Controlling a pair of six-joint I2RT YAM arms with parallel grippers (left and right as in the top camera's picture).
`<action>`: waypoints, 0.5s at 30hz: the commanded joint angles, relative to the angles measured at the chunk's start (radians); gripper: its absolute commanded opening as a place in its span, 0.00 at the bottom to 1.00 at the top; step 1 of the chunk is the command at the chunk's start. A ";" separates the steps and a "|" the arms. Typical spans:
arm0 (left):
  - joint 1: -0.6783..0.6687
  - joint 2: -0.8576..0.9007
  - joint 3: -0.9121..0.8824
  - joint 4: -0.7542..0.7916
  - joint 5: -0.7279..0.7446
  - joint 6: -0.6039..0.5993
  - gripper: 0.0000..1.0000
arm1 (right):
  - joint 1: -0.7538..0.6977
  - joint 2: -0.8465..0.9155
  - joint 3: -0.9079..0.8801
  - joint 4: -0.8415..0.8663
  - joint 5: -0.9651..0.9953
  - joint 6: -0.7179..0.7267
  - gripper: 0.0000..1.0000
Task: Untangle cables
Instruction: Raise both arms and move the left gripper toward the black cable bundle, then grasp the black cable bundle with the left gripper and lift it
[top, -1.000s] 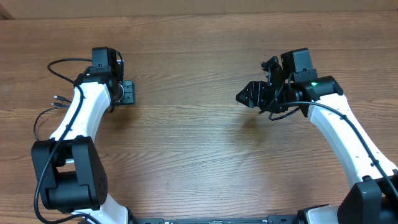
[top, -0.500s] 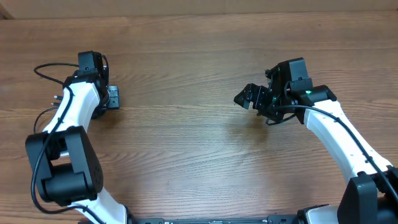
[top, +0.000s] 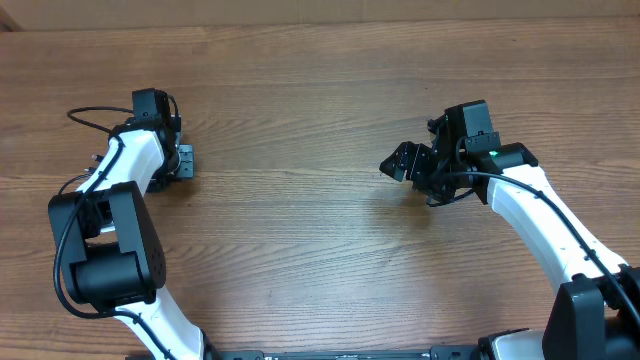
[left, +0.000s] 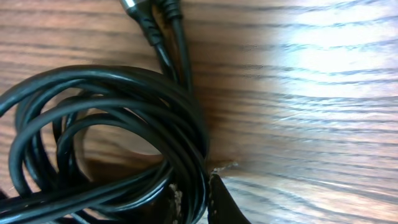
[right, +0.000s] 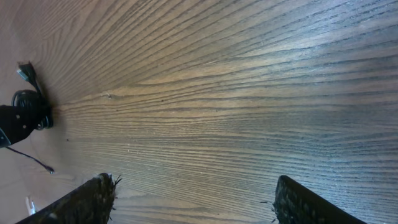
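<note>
In the left wrist view the cables (left: 112, 124) lie as a coil of thin black cords on the wood, and two plug ends (left: 146, 18) run off at the top. My left gripper (left: 194, 200) is shut on strands at the coil's right side, low over the table. From overhead, the left gripper (top: 183, 160) is at the far left and the arm hides most of the coil. My right gripper (top: 400, 162) hangs open at the centre right with nothing between its fingers (right: 93, 199). The right wrist view shows the coil (right: 28, 102) far off at its left edge.
The wooden table (top: 320, 250) lies bare between the two arms. A thicker black arm cable (top: 95, 112) loops out beside the left arm. The table's far edge (top: 320, 25) runs along the top of the overhead view.
The left gripper has shut on the cable coil after moving left to it. The right gripper has shifted slightly and stays open.
</note>
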 joint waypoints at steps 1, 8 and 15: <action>-0.002 0.031 0.011 0.008 0.229 0.006 0.15 | 0.004 0.003 -0.005 0.005 0.010 0.004 0.81; -0.002 0.031 0.017 0.029 0.430 0.051 0.23 | 0.004 0.003 -0.005 0.012 0.011 0.005 0.81; -0.003 0.031 0.020 0.052 0.343 0.054 0.37 | 0.004 0.003 -0.005 0.011 0.010 0.004 0.81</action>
